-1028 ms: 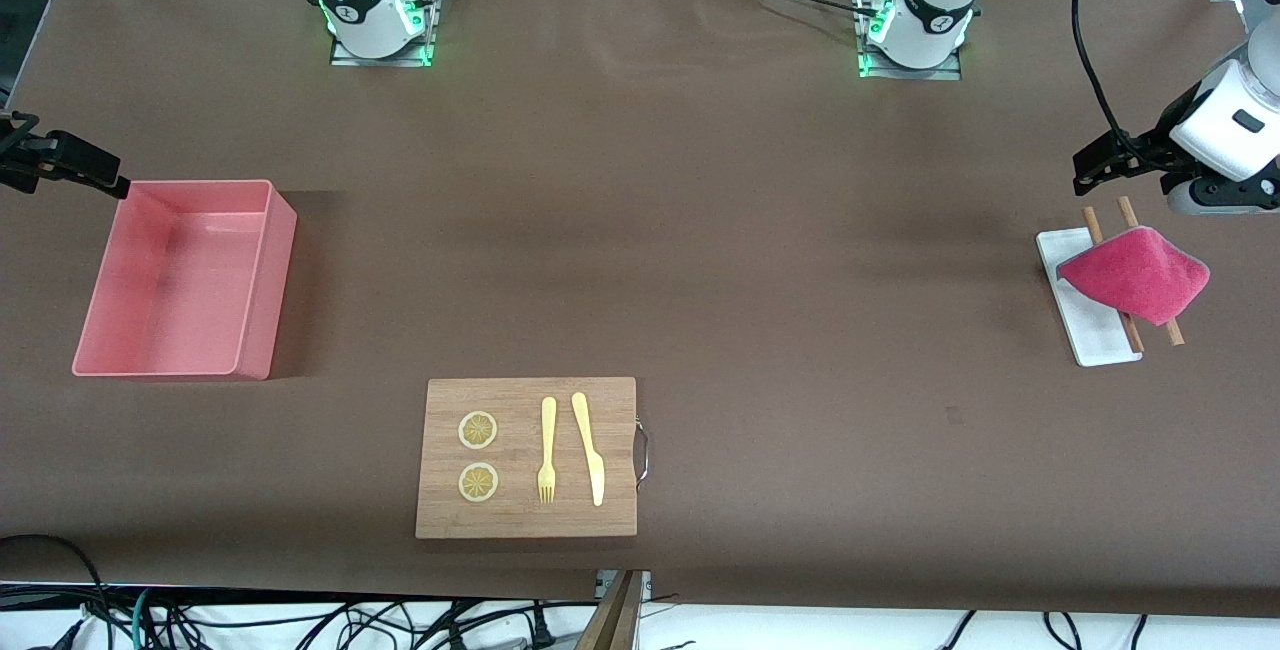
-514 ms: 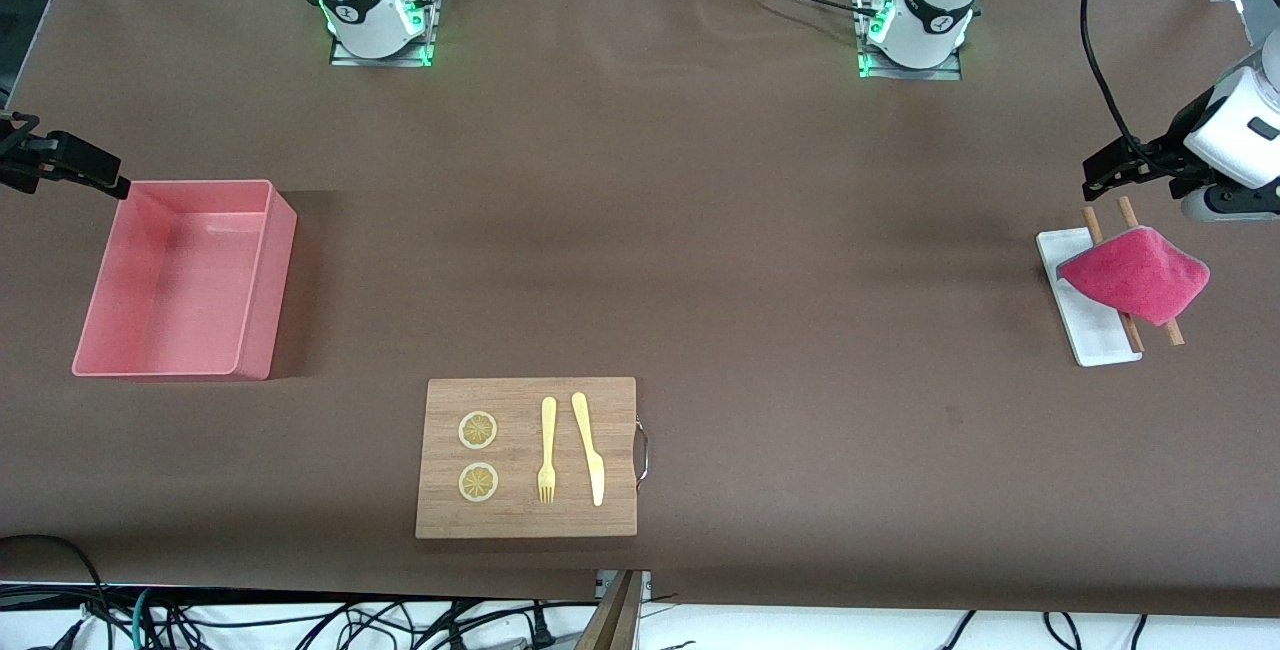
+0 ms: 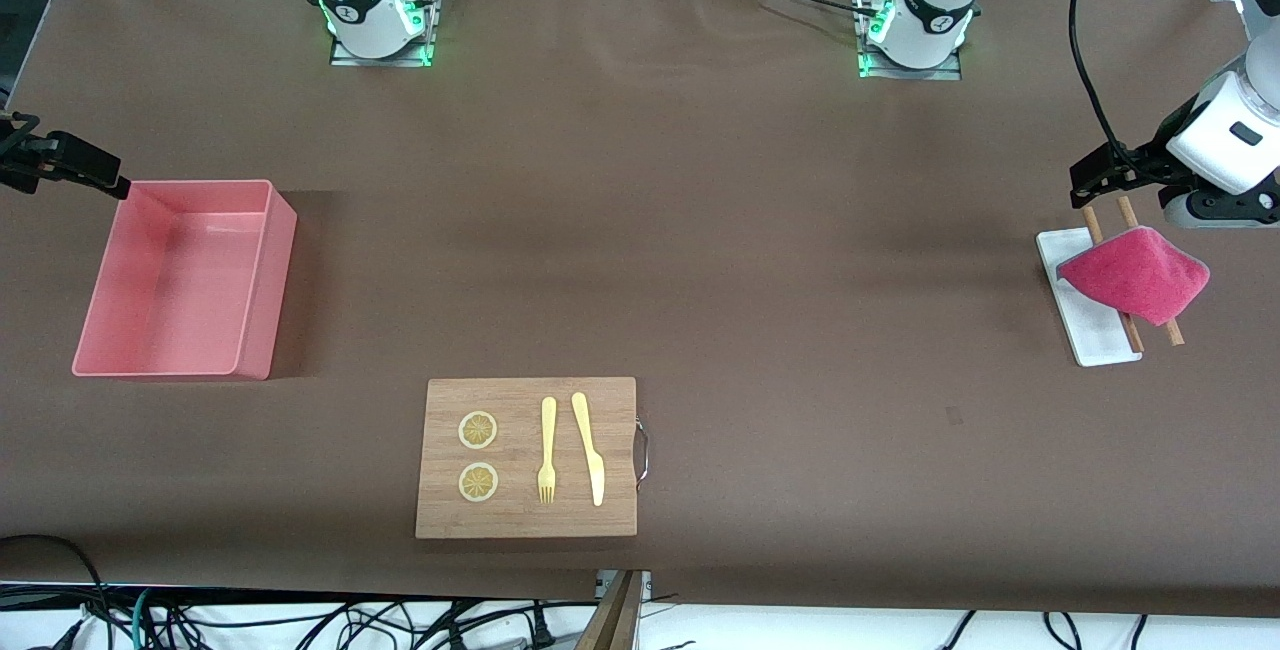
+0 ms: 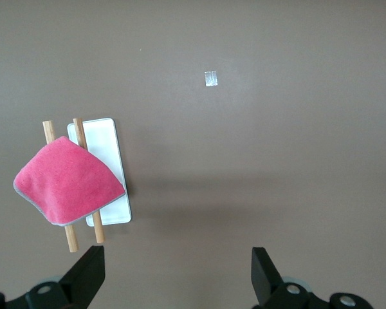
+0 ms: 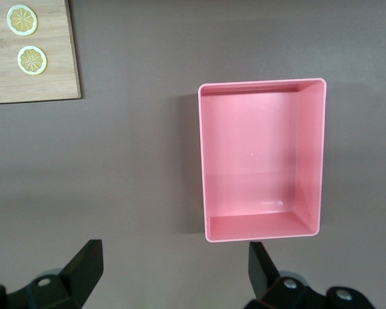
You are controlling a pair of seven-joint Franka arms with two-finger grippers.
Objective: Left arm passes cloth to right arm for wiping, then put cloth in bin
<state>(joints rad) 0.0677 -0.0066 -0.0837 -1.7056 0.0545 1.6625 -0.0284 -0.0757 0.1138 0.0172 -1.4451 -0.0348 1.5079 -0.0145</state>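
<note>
**Both arms raised at the worktop's ends, fingers apart**

The left arm reaches out from its base to its own end of the worktop, wrist bent so the left gripper (image 3: 1090, 180) hangs in the air, fingers (image 4: 87, 277) spread wide with nothing between them. The right arm waits at the opposite end; only the dark tip of the right gripper (image 3: 60, 165) shows at the front view's edge, pointing almost straight down. Its wrist view shows its fingers (image 5: 83, 267) also wide apart and empty.
</note>
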